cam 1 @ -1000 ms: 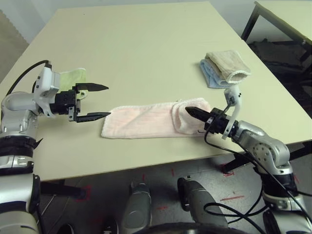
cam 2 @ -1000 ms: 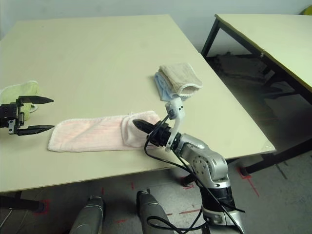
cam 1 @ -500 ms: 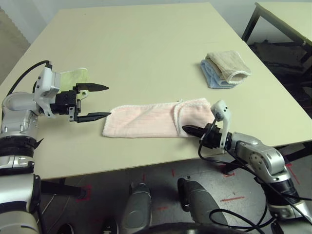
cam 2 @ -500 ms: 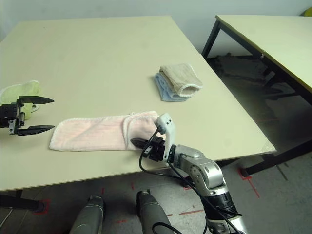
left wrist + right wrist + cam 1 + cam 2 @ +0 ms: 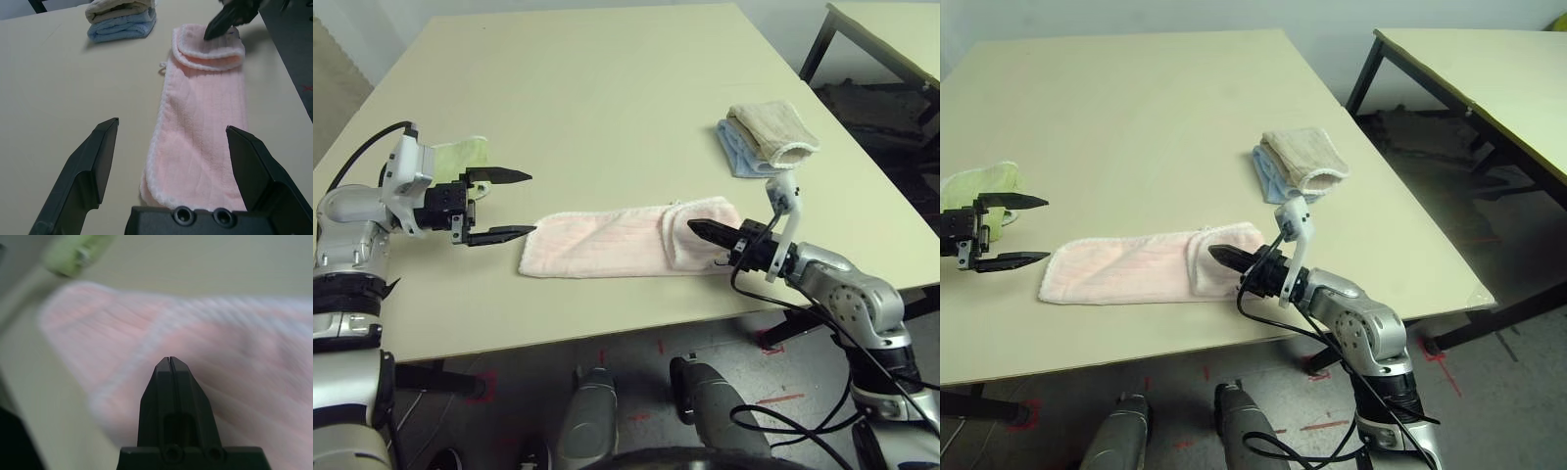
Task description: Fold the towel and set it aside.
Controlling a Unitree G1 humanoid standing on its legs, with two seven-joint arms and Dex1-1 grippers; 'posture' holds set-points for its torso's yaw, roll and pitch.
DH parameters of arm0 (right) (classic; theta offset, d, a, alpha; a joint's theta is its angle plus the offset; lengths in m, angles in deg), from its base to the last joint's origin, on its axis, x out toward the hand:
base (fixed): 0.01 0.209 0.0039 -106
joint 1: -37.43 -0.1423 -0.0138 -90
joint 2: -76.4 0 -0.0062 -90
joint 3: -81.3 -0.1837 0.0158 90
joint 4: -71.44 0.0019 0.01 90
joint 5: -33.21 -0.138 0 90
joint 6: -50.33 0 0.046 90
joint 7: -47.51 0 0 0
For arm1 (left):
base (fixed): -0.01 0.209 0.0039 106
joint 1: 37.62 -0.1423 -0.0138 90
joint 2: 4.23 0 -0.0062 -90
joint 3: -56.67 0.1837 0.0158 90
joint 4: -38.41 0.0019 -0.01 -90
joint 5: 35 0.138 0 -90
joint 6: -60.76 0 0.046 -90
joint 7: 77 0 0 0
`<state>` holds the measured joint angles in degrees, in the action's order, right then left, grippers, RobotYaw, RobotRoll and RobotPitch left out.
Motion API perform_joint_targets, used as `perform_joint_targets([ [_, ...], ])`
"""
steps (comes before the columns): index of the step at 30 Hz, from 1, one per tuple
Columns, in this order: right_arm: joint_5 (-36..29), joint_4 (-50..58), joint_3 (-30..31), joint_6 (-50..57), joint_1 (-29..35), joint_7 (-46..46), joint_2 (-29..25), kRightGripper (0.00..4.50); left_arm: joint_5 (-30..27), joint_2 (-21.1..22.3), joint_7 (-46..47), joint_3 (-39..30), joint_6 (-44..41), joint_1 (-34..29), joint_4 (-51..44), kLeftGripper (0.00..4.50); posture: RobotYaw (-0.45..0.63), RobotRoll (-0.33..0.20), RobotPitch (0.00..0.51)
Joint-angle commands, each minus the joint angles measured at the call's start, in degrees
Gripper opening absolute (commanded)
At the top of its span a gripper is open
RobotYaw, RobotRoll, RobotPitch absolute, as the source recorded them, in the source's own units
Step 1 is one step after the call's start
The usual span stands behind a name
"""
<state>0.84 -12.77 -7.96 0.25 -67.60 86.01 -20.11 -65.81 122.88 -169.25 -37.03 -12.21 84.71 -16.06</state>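
With the pink towel lying lengthwise between my arms, the pressed-together right gripper sits over its folded end; the left gripper waits spread wide.

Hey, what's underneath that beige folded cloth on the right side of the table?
A blue folded cloth lies under the beige folded cloth, its edge sticking out on the side toward the towel. Whether anything else sits beneath them is hidden by the stack.

Silver, rounded forearms trailed by looping black cables. Black, tapered two-finger grippers: left gripper, right gripper. White camera bracket mounted above right wrist.
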Motion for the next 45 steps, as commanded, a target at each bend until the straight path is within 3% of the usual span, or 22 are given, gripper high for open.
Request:
perform_joint_targets([
  [1, 3.2, -4.1, -0.4, -2.3, -0.3, -2.4, 0.8, 0.02, 0.4, 0.1, -0.2, -0.2, -0.1, -0.6, -0.7, 4.50, 0.02, 0.000, 0.149],
  [9, 1.3, -6.9, -4.6, -6.7, -2.6, -2.1, 2.6, 0.02, 0.5, 0.2, -0.2, -0.3, -0.3, -0.6, -0.7, 4.50, 0.02, 0.000, 0.151],
  [13, -7.1, -0.3, -8.0, -3.4, -2.1, 2.5, 2.3, 0.02, 0.7, 0.2, -0.2, -0.3, -0.2, -0.2, -0.1, 4.50, 0.02, 0.000, 0.153],
  [16, -9.8, 1.9, -9.5, -1.8, -2.6, 2.3, 1.7, 0.02, 0.9, 0.3, -0.2, -0.2, 0.0, 0.2, 0.4, 4.50, 0.02, 0.000, 0.154],
  [23, 0.7, -6.8, -5.3, -6.8, -5.4, -3.4, 2.5, 0.02, 1.0, -0.3, -0.2, 0.0, 0.2, 0.7, 0.8, 4.50, 0.01, 0.000, 0.150],
  [29, 5.0, -11.2, -2.3, -7.0, -6.8, -4.7, 4.3, 0.02, 0.9, 0.0, -0.2, -0.5, 0.1, 0.5, 0.4, 4.50, 0.03, 0.000, 0.149],
  [37, 0.6, -5.3, -0.4, -2.9, -6.6, 0.0, 7.0, 0.02, 0.8, 0.2, -0.2, -1.3, -0.1, -0.6, -0.2, 4.50, 0.03, 0.000, 0.153],
  [45, -4.1, 0.4, -5.2, 0.7, -8.0, -0.3, 4.4, 0.02, 1.0, -0.3, -0.2, -1.3, -0.3, -0.5, -0.2, 4.50, 0.03, 0.000, 0.151],
])
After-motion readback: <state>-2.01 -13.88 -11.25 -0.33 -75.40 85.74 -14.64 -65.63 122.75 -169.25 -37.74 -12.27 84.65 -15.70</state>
